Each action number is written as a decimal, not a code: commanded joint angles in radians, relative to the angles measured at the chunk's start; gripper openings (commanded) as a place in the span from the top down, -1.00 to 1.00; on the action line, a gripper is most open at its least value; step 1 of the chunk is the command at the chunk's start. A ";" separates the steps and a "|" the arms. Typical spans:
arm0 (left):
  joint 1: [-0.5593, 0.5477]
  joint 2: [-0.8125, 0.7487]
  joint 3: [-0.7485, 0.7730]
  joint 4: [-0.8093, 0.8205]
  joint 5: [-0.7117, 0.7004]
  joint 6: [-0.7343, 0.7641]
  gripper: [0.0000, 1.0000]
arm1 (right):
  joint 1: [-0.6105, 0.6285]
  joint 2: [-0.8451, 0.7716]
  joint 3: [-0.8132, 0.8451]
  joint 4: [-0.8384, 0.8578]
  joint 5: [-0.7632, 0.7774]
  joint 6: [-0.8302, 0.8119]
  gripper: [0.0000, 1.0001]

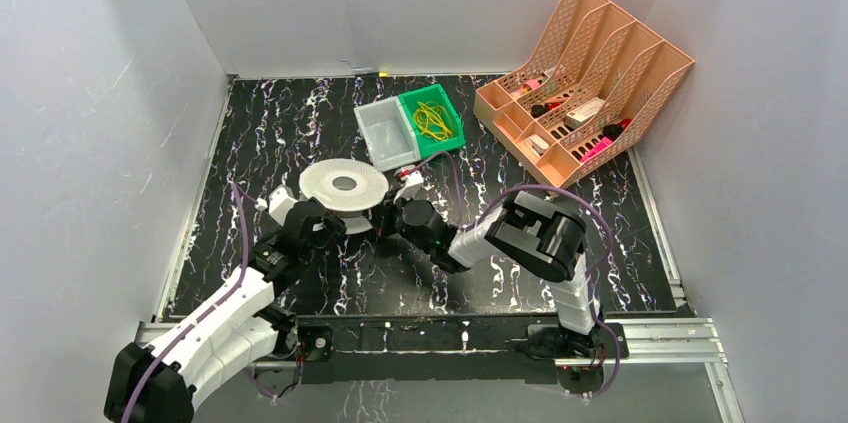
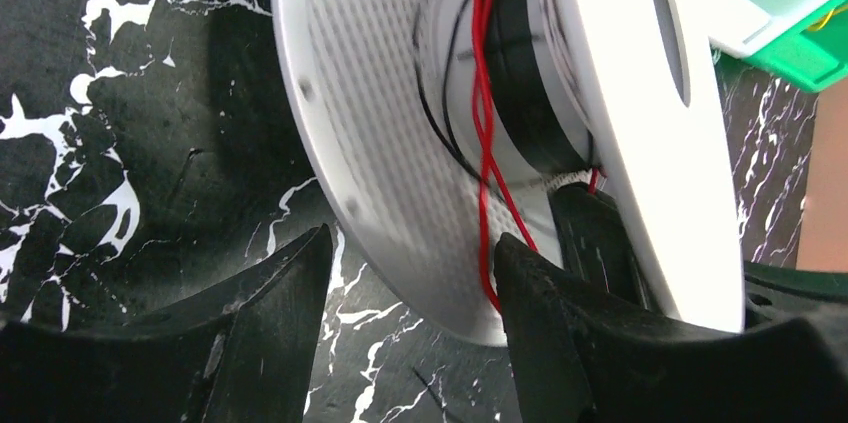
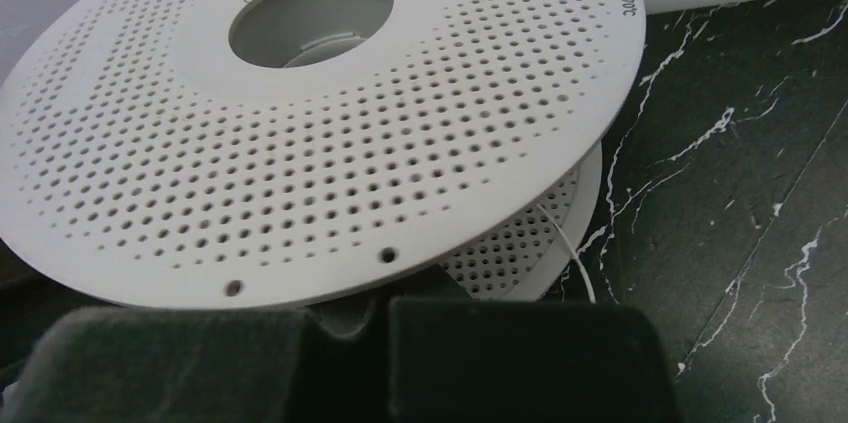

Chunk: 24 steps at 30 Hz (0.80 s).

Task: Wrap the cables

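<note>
While both arms reach in over the black marbled counter [image 1: 270, 133], the overhead camera shows a white perforated spool [image 1: 345, 186] tipped up near the middle. The left fingers [image 1: 320, 218] sit at its near-left rim and the right fingers [image 1: 393, 208] at its near-right rim. Behind the spool stand a clear bin [image 1: 385, 133] and, touching it, a green bin [image 1: 445, 103] holding a yellow wire tangle [image 1: 433, 121]. A peach file rack [image 1: 600, 53] fills the far right corner.

Seen from the left wrist, the left fingers [image 2: 525, 288] are spread apart, released, with the rim of the nearer spool [image 2: 380, 143] flange standing in the gap between them. The red wire [image 2: 484, 93] lies in a few loose turns around the hub between the two flanges. One slack loop of it drops down against the inner side of the right-hand finger. A dark shape sits between the flanges just beyond that finger; I can't tell what it is.

Seen from the right wrist, the right fingers [image 3: 400, 353] are clenched together just under the edge of the spool's [image 3: 300, 143] top flange. Whether they pinch anything I cannot tell. A thin white strand [image 3: 572, 248] trails out from between the flanges onto the counter [image 3: 750, 193]. The red wire is hidden from this side.
</note>
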 commanded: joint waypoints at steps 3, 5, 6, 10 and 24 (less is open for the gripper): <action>-0.012 -0.051 -0.001 -0.061 0.079 0.049 -0.23 | 0.040 0.057 0.013 -0.103 -0.062 0.020 1.00; -0.012 -0.063 0.004 -0.071 0.079 0.051 -0.27 | 0.042 0.061 0.015 -0.104 -0.063 0.019 1.00; -0.011 -0.068 0.005 -0.075 0.081 0.053 -0.29 | 0.045 0.063 0.019 -0.106 -0.061 0.019 1.00; -0.012 -0.087 0.001 -0.079 0.090 0.056 -0.34 | 0.050 0.067 0.020 -0.108 -0.057 0.017 1.00; -0.012 -0.105 0.058 -0.120 0.088 0.081 -0.39 | 0.059 0.041 0.016 -0.110 -0.046 0.028 0.59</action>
